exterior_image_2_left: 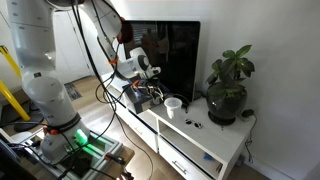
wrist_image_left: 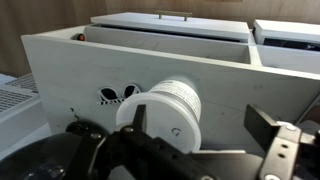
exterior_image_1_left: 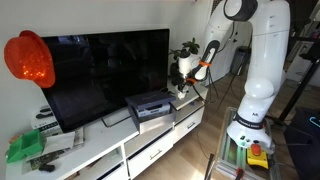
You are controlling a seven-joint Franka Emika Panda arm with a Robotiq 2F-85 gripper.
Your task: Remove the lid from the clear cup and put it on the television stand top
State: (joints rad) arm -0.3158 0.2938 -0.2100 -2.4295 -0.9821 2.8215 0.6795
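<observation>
Whitish round lid, seemingly ridged, sits atop translucent clear cup.

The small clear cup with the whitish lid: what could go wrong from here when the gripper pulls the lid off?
The small translucent cup stands free on the flat white television stand top, so pulling the round whitish lid may lift or tip the whole cup.
The open gripper could close on the cup wall instead of the lid.
The grey box-shaped device sits nearby; the arm could bump it.
</observation>
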